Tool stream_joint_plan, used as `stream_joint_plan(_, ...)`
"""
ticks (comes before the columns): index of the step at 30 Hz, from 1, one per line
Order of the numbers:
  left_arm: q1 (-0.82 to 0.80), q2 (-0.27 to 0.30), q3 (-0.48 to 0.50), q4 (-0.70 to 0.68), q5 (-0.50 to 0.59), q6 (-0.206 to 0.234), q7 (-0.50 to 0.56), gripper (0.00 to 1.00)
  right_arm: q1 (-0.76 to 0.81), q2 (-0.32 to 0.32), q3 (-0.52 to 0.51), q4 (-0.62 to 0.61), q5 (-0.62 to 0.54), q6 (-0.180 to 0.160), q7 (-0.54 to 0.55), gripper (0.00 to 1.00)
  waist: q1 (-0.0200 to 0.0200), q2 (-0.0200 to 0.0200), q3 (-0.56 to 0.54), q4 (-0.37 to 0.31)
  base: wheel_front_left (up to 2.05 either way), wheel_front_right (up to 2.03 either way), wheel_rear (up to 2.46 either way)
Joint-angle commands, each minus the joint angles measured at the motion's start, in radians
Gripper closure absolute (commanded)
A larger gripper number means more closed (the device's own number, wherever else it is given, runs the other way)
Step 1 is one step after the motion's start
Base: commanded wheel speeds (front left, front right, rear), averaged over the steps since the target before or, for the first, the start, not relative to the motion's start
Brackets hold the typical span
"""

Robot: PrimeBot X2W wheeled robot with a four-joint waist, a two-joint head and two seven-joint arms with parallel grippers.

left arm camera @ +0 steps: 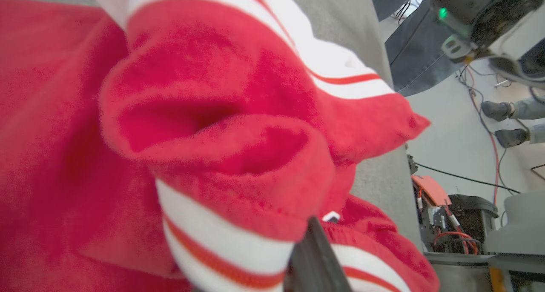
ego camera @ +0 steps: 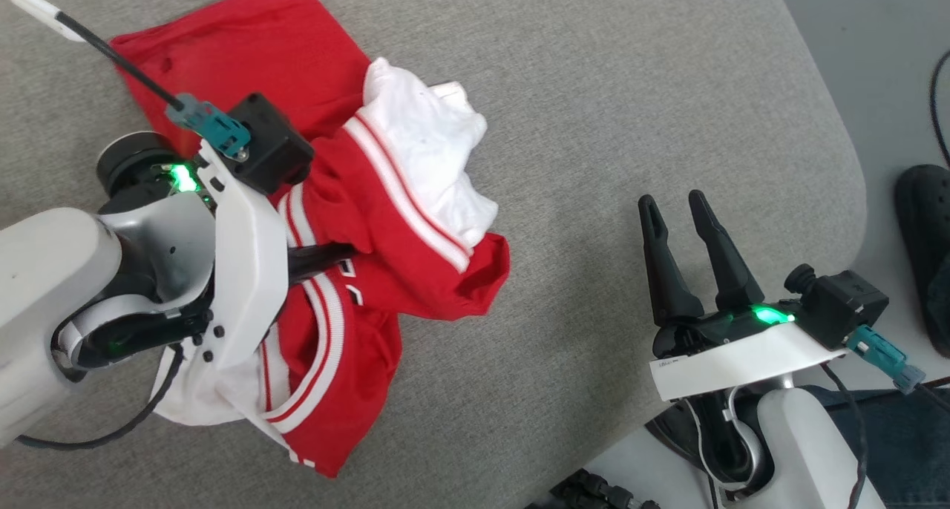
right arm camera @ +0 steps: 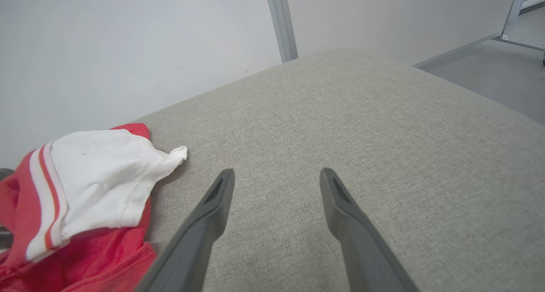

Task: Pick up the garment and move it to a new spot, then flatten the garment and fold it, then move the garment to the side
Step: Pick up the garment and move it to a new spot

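Two grippers are at work over a padded surface (ego camera: pixel 594 123) covered in grey woven cloth, with a rounded corner.

Right gripper (ego camera: pixel 672 199): two long, dark, tapered fingers, spread apart with nothing between them. It is held over bare grey weave near the surface's near edge. The garment (ego camera: pixel 415 227) lies well apart from it, on its left.

Left gripper (ego camera: pixel 326 258): a white-shelled wrist with a green light, reaching into the crumpled garment. One dark finger (left arm camera: pixel 317 258) shows at the bottom of the left wrist view. A thick roll of red fabric with a white-and-red striped band lies against it and hides the other finger. Whether this gripper is clamped on the fabric cannot be told.

Garment: soft red fabric, bunched in folds, not flat. Striped trim curves under and beside the left wrist. A white sleeve end stands rumpled on the side toward the right gripper, edged by white stripes. Farther out, a flatter red panel spreads across the surface.

Beyond the surface's right edge, a dark shoe (ego camera: pixel 920 219) rests on the pale floor (ego camera: pixel 853 34).
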Motion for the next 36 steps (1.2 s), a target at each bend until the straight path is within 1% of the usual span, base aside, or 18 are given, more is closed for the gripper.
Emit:
stream_joint_plan(1,0.027,0.008,-0.004,0.017,0.023,0.003,0.026,1.0,0.005,0.001,0.003,-0.008,0.003,0.0,-0.005,0.0,0.0,0.0,0.004,-0.01,0.0,0.0,0.0)
stream_joint_plan(6,0.063,-0.007,-0.016,0.048,0.118,0.003,0.141,1.0,0.004,0.001,0.003,-0.019,0.005,0.0,-0.005,0.0,0.0,0.0,0.015,-0.014,0.0,0.0,0.0)
stream_joint_plan(8,0.078,-0.017,-0.021,0.05,0.151,0.004,0.17,1.0,-0.003,0.001,0.006,-0.025,0.003,0.0,-0.005,0.0,0.0,0.0,0.02,-0.015,0.0,0.0,0.0)
stream_joint_plan(11,0.085,-0.026,-0.022,0.053,0.179,0.004,0.182,1.0,-0.01,0.001,0.007,-0.032,-0.002,0.0,-0.005,0.0,0.0,0.0,0.023,-0.013,0.0,0.0,0.0)
stream_joint_plan(13,0.079,-0.03,-0.023,0.056,0.19,0.004,0.161,0.99,-0.011,0.001,0.004,-0.037,-0.014,0.0,-0.005,0.0,0.0,0.0,0.019,-0.003,0.0,0.0,0.0)
stream_joint_plan(14,0.071,-0.032,-0.021,0.054,0.194,0.004,0.14,0.72,-0.011,0.001,0.0,-0.036,-0.021,0.0,-0.005,0.0,0.0,0.0,0.012,0.005,0.0,0.0,0.0)
stream_joint_plan(15,0.06,-0.034,-0.018,0.05,0.193,0.004,0.116,0.52,-0.01,0.0,-0.006,-0.035,-0.03,0.0,-0.005,0.0,0.0,0.0,0.005,0.017,0.0,0.0,0.0)
stream_joint_plan(16,0.047,-0.032,-0.013,0.05,0.182,0.004,0.083,0.14,-0.011,0.0,-0.009,-0.032,-0.039,0.0,-0.005,0.0,0.0,0.0,-0.004,0.029,0.0,0.0,0.0)
stream_joint_plan(17,0.036,-0.038,-0.01,0.047,0.176,0.004,0.043,0.02,-0.01,0.001,-0.017,-0.028,-0.053,0.0,-0.005,0.0,0.0,0.0,-0.016,0.047,0.0,0.0,0.0)
stream_joint_plan(18,0.025,-0.039,-0.006,0.045,0.167,0.003,0.005,0.0,-0.011,0.001,-0.022,-0.024,-0.068,0.0,-0.005,0.0,0.0,0.0,-0.027,0.063,0.0,0.0,0.0)
stream_joint_plan(23,0.033,-0.062,-0.002,0.045,0.13,0.003,-0.202,0.0,-0.016,0.0,-0.059,0.006,-0.158,0.0,-0.005,0.0,0.0,0.0,-0.101,0.171,0.0,0.0,0.0)
stream_joint_plan(24,0.053,-0.066,-0.002,0.059,0.118,0.003,-0.286,0.0,-0.02,0.0,-0.071,0.019,-0.197,0.0,-0.005,0.0,0.0,0.0,-0.132,0.215,0.0,0.0,0.0)
stream_joint_plan(27,0.098,-0.079,-0.002,0.105,0.095,0.003,-0.438,0.0,-0.026,0.0,-0.093,0.039,-0.254,0.0,-0.005,0.0,0.0,0.0,-0.179,0.277,0.0,0.0,0.0)
stream_joint_plan(31,0.205,-0.101,-0.003,0.205,0.061,0.003,-0.649,0.0,-0.024,0.0,-0.12,0.064,-0.326,0.0,-0.005,0.0,0.0,0.0,-0.235,0.353,0.0,0.0,0.0)
stream_joint_plan(33,0.263,-0.124,-0.001,0.263,0.036,0.003,-0.721,0.0,-0.015,-0.001,-0.145,0.073,-0.357,0.0,-0.005,0.0,0.0,0.0,-0.262,0.391,0.0,0.0,0.0)
stream_joint_plan(36,0.347,-0.165,0.019,0.364,0.027,0.003,-0.757,0.0,0.004,0.0,-0.178,0.088,-0.403,0.0,-0.005,0.0,0.0,0.0,-0.301,0.447,0.0,0.0,0.0)
